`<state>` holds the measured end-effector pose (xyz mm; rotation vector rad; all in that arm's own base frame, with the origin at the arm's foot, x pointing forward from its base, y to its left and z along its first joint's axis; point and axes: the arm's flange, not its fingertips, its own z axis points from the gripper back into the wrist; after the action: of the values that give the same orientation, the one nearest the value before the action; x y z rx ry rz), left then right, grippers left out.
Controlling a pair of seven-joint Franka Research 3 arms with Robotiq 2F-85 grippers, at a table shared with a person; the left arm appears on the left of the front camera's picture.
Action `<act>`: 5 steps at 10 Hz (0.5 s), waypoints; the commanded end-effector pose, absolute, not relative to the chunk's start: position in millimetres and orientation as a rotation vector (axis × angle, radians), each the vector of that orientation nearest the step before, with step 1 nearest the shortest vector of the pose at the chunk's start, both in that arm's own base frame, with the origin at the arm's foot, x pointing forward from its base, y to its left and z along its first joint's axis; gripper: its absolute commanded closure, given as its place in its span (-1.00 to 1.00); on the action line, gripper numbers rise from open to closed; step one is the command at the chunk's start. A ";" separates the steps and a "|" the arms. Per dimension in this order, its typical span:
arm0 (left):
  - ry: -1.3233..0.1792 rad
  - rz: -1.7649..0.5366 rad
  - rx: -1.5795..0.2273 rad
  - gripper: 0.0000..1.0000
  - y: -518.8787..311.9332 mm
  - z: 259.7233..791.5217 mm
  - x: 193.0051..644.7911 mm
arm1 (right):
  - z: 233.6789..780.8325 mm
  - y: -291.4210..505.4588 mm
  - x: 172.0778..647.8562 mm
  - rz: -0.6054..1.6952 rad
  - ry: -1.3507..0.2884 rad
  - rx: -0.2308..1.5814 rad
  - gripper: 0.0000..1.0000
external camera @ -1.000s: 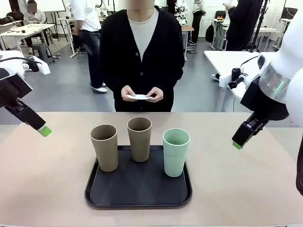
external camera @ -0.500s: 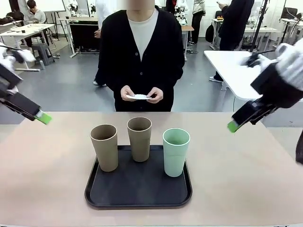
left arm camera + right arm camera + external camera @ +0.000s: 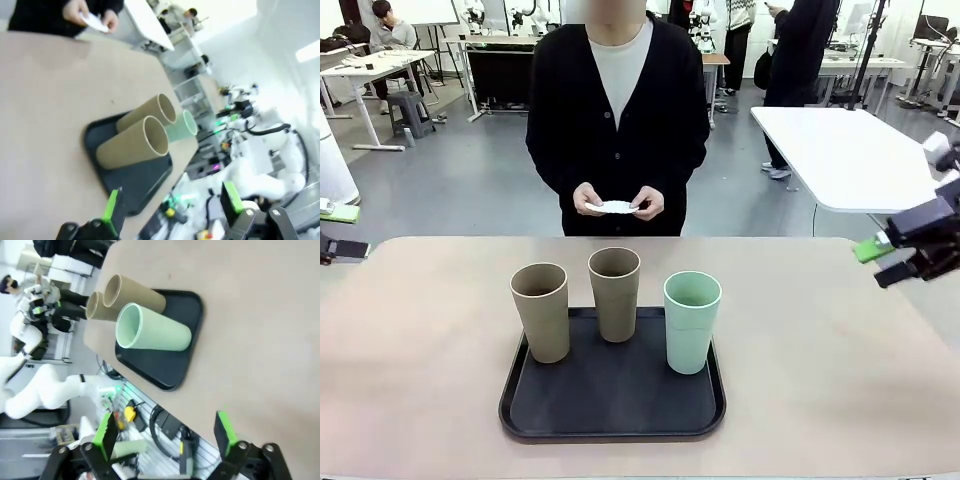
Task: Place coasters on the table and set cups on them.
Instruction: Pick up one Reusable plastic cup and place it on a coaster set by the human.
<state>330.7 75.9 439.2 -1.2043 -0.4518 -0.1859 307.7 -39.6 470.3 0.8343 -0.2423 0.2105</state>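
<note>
The left gripper [image 3: 348,232] sits at the far left edge of the front view, turned sideways and pointing toward the middle. Its two fingers lie one above the other, spread apart with nothing between them. The right gripper [image 3: 883,262] sits at the far right edge, also turned sideways and pointing inward, with its fingers parted and empty. Each wrist view shows that gripper's green pads [image 3: 231,197] standing wide apart. The person's hands [image 3: 587,198] are held close together in front of the waist, with the fingers curled inward and the elbows bent at the sides.
</note>
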 end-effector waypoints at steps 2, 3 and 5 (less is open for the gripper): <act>-0.349 -0.118 -1.177 -1.00 62.6 424.8 325.1 | 400.3 -35.3 251.3 0.254 -0.181 0.876 -1.00; -0.316 -0.088 -1.137 -1.00 66.3 425.8 318.6 | 402.8 -44.2 239.2 0.261 -0.180 0.874 -1.00; -0.306 -0.047 -1.102 -1.00 74.5 435.5 312.9 | 406.3 -60.0 219.5 0.228 -0.228 0.886 -1.00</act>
<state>332.1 75.8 422.0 -1.1269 -0.3155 -0.0616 283.7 -89.0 440.7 0.8918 -0.1875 0.2233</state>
